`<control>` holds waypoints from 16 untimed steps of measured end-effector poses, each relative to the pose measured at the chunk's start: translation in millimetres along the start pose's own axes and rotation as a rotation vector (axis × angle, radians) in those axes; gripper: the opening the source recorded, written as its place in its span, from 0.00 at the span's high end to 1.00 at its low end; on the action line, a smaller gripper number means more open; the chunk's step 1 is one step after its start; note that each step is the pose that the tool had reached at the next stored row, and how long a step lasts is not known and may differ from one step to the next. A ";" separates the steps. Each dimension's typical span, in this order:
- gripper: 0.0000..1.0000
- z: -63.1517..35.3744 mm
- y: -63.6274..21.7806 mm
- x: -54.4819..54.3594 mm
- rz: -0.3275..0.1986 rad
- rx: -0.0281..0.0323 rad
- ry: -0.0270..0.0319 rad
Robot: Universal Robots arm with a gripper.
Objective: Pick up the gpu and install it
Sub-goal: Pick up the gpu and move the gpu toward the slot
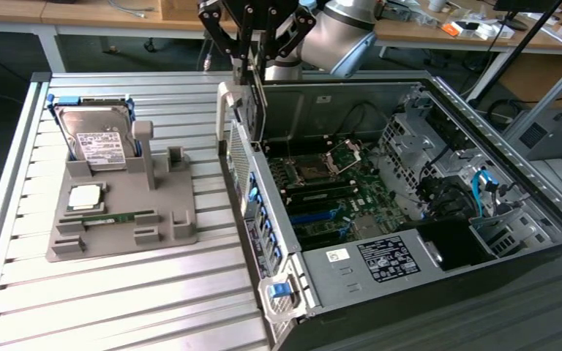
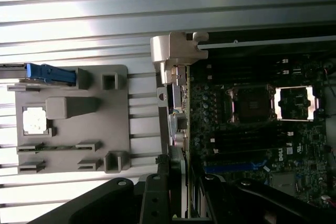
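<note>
The gpu hangs edge-on and upright from my gripper, which is shut on the card's top edge. It hovers over the rear wall of the open computer case, above the motherboard. The card's silver end bracket points toward the exterior view's left. In the wrist view the gpu runs as a short thin strip between the gripper's fingers. It lies along the edge of the motherboard, beside the blue slot.
A grey parts holder lies on the slatted table at the exterior view's left. It carries a silver hard drive, a CPU and a RAM stick. Drive cages and cables fill the case's right side.
</note>
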State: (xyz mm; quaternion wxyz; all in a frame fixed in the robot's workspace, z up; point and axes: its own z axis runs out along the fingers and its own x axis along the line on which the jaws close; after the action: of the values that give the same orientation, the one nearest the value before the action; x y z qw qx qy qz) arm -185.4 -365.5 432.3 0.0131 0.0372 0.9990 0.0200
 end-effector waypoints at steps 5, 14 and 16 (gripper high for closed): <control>0.73 0.1 0.2 -2.1 0.000 0.0000 0.0000; 0.73 0.2 0.4 -5.6 0.000 0.0000 0.0000; 0.73 0.2 0.5 -6.2 0.000 0.0000 0.0000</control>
State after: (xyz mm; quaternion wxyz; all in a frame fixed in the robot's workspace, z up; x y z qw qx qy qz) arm -179.2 -365.5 432.3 0.0131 0.0372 0.9990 0.0200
